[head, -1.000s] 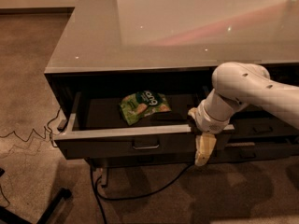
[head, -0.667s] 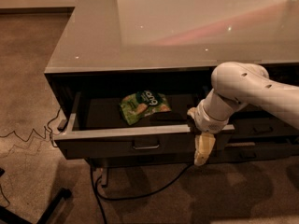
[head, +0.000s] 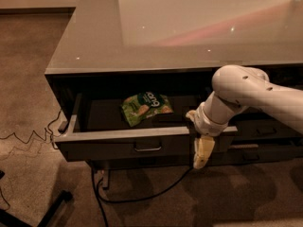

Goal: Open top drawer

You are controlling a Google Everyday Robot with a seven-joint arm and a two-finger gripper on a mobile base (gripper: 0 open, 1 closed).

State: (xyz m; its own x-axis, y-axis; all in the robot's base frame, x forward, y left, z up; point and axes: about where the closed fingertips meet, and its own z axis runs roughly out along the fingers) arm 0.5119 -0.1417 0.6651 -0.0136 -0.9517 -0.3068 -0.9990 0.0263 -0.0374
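Observation:
The top drawer (head: 118,148) is pulled out from under the grey counter, its dark front carrying a small metal pull (head: 147,148) at the centre. Inside it lies a green snack bag (head: 145,107) on the drawer floor. My gripper (head: 200,154) hangs at the right end of the drawer front, pointing down below the front's edge, with the white arm (head: 246,93) reaching in from the right. One pale finger (head: 202,150) shows in front of the drawer face.
The glossy grey counter top (head: 180,27) overhangs the drawer. More grey drawer fronts (head: 265,129) sit to the right behind the arm. A black cable (head: 142,193) runs across the carpet below, and a dark base leg (head: 42,212) is at bottom left.

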